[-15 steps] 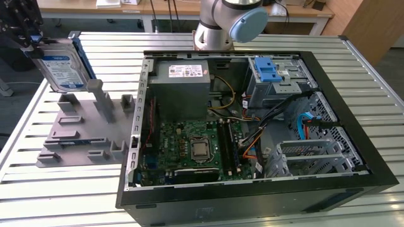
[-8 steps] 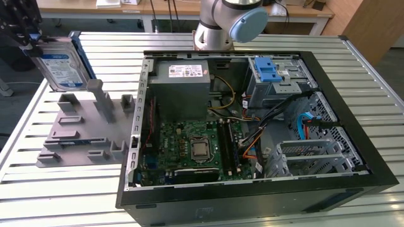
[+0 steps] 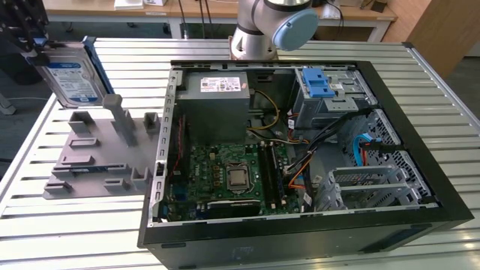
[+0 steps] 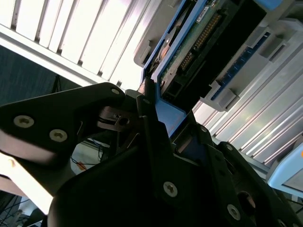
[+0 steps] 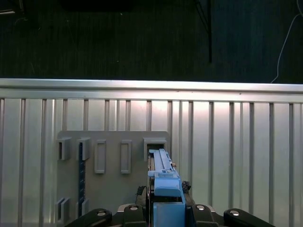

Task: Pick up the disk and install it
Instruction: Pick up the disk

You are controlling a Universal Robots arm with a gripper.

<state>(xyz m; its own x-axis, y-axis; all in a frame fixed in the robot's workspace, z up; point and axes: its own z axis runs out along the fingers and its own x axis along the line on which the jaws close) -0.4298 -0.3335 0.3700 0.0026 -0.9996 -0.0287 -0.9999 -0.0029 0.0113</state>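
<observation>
The disk (image 3: pixel 71 79) is a silver hard drive with a white-and-blue label and a blue carrier frame. It hangs upright at the exterior view's far left, over the grey slotted holder (image 3: pixel 98 152). Its lower edge is close to the holder's tall post (image 3: pixel 118 118). My dark gripper (image 3: pixel 36 46) is shut on the disk's upper end. In the second wrist view the fingers (image 4: pixel 147 118) clamp the blue frame of the disk (image 4: pixel 208 33). The first wrist view has the disk (image 5: pixel 163 177) edge-on above the holder (image 5: pixel 111 161), with the gripper (image 5: pixel 163 210) around it.
An open black computer case (image 3: pixel 420 185) lies on the slatted metal table (image 3: pixel 67 225). Inside it are a grey power supply box (image 3: pixel 217 90), a green motherboard (image 3: pixel 225 174), cables, and a metal drive cage (image 3: pixel 352 95) with a blue latch (image 3: pixel 318 84). The arm's base (image 3: pixel 262 28) stands behind the case.
</observation>
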